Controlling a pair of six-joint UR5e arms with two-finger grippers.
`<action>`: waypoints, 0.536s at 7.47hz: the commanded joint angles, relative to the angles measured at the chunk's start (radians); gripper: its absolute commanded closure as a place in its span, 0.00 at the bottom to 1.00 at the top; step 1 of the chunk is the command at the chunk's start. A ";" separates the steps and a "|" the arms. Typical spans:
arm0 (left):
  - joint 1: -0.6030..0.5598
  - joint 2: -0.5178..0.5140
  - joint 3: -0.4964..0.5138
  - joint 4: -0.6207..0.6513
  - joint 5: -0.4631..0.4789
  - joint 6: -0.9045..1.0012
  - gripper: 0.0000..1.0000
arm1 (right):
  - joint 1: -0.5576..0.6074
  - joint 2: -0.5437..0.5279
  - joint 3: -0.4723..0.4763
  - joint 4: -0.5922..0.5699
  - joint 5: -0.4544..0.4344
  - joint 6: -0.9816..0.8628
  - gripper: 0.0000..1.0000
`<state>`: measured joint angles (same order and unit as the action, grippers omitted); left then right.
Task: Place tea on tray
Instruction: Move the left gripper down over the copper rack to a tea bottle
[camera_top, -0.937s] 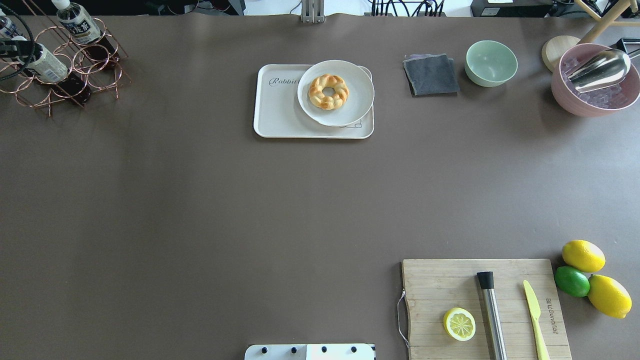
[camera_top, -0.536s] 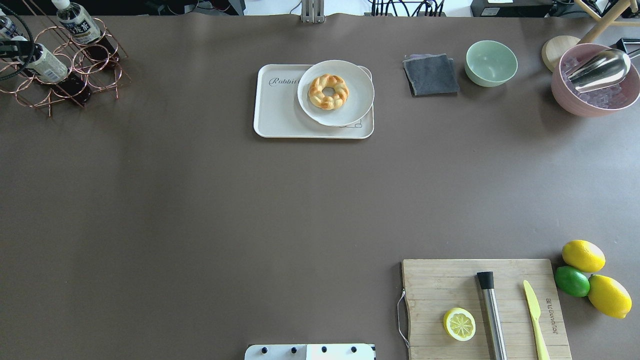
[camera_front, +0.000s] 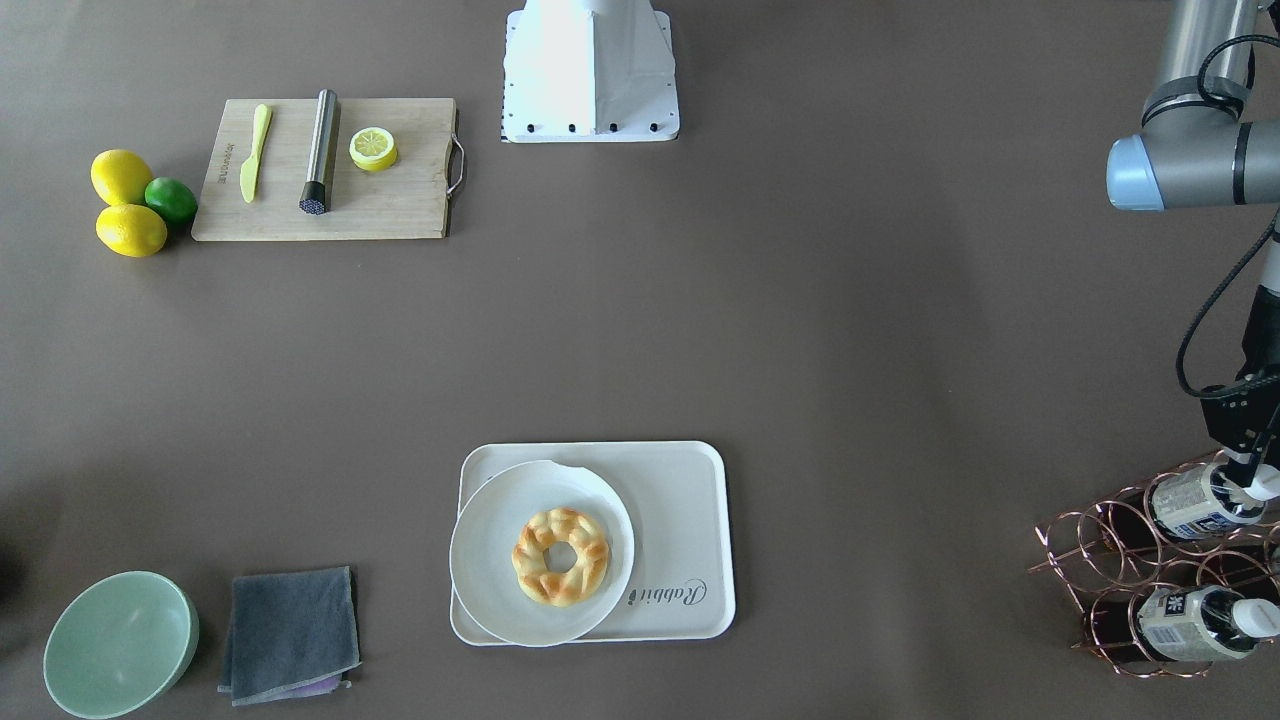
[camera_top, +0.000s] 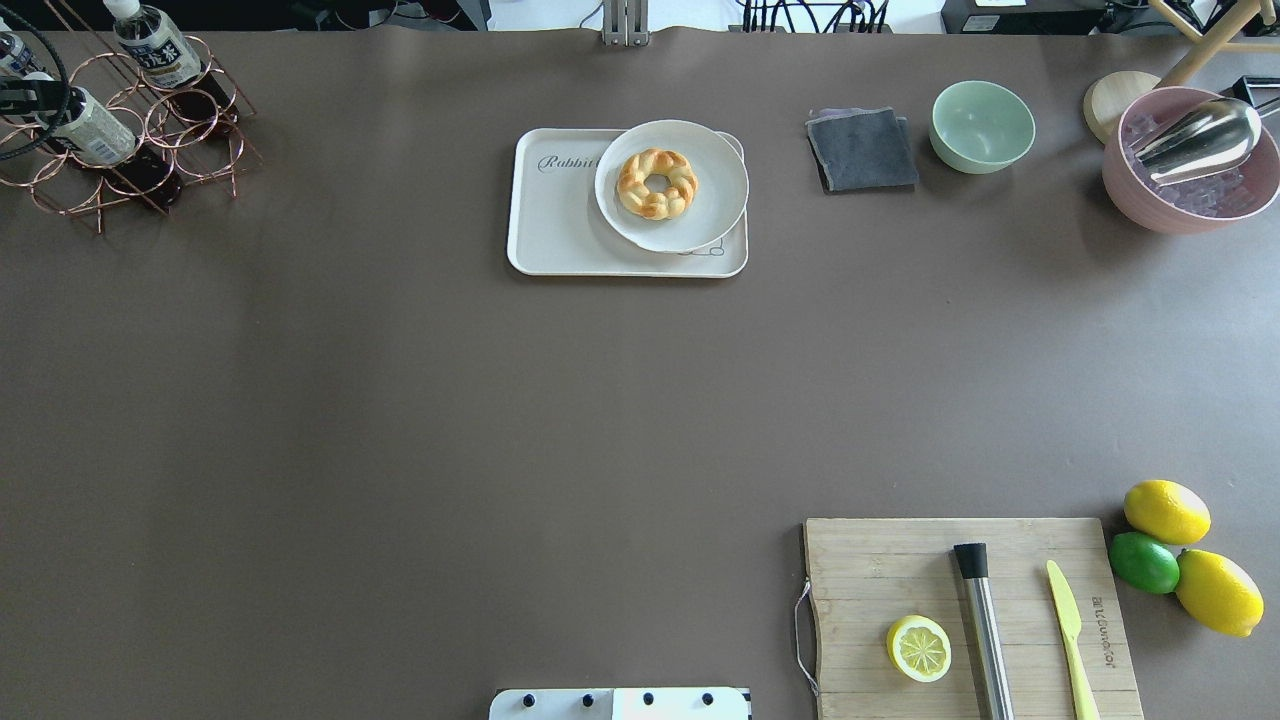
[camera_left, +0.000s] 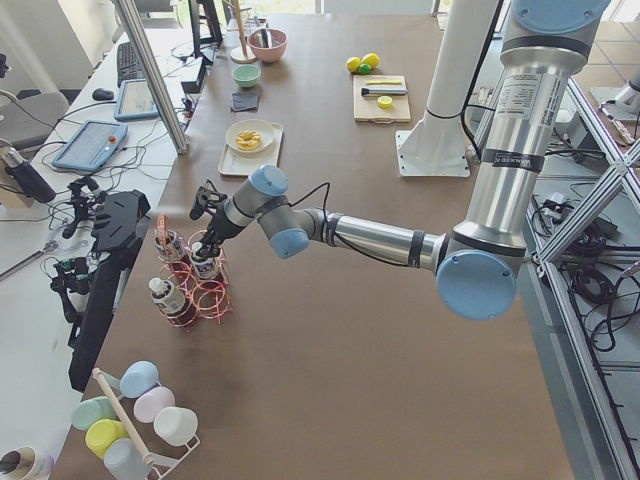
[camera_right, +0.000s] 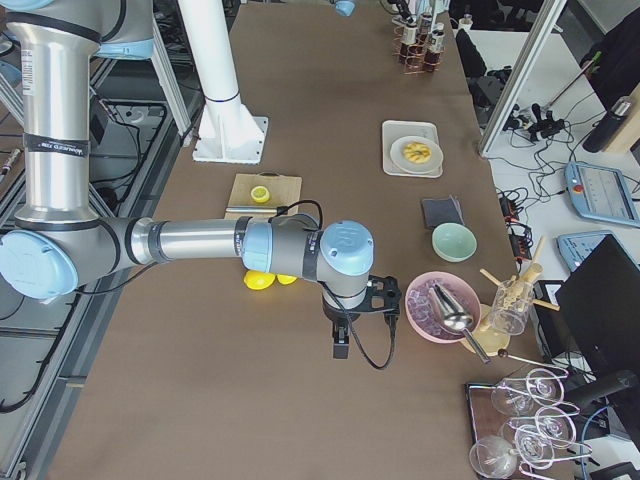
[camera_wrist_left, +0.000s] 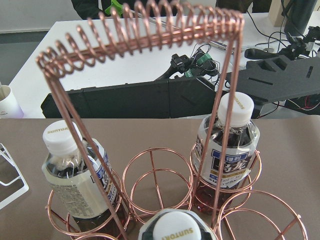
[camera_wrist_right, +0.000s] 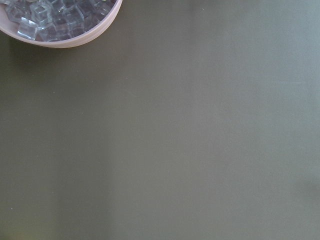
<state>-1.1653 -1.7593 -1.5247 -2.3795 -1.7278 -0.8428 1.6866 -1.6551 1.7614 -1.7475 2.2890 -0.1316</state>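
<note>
The tea (camera_front: 1195, 505) stands in a copper wire rack (camera_front: 1110, 540) at the table's far left corner; it also shows in the overhead view (camera_top: 92, 130), and its white cap fills the bottom of the left wrist view (camera_wrist_left: 175, 230). My left gripper (camera_front: 1245, 468) is at the bottle's neck and appears shut on it; it sits at the frame edge in the overhead view (camera_top: 25, 95). The cream tray (camera_top: 555, 220) with "Rabbit" lettering lies mid-table at the far side, apart from the rack. My right gripper (camera_right: 340, 348) hovers over bare table beside the pink bowl; it is open.
A white plate (camera_top: 710, 215) with a doughnut (camera_top: 657, 184) covers the tray's right half. Two other bottles (camera_wrist_left: 225, 145) (camera_wrist_left: 75, 180) stand in the rack. Grey cloth (camera_top: 862, 150), green bowl (camera_top: 982, 125), pink ice bowl (camera_top: 1190, 205), cutting board (camera_top: 870, 570), lemons (camera_top: 1166, 511).
The gripped bottle and my left gripper have stayed in place in the overhead view. Nothing else has moved either.
</note>
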 joint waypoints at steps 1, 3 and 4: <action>-0.066 -0.023 -0.003 0.014 -0.088 0.007 1.00 | 0.001 -0.008 0.000 0.000 0.000 -0.003 0.00; -0.141 -0.039 -0.038 0.061 -0.185 0.007 1.00 | 0.001 -0.009 0.000 0.000 0.000 -0.002 0.00; -0.145 -0.039 -0.113 0.154 -0.185 0.007 1.00 | 0.001 -0.009 0.000 0.000 0.000 -0.002 0.00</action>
<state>-1.2808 -1.7936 -1.5510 -2.3311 -1.8815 -0.8364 1.6873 -1.6637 1.7611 -1.7472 2.2887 -0.1336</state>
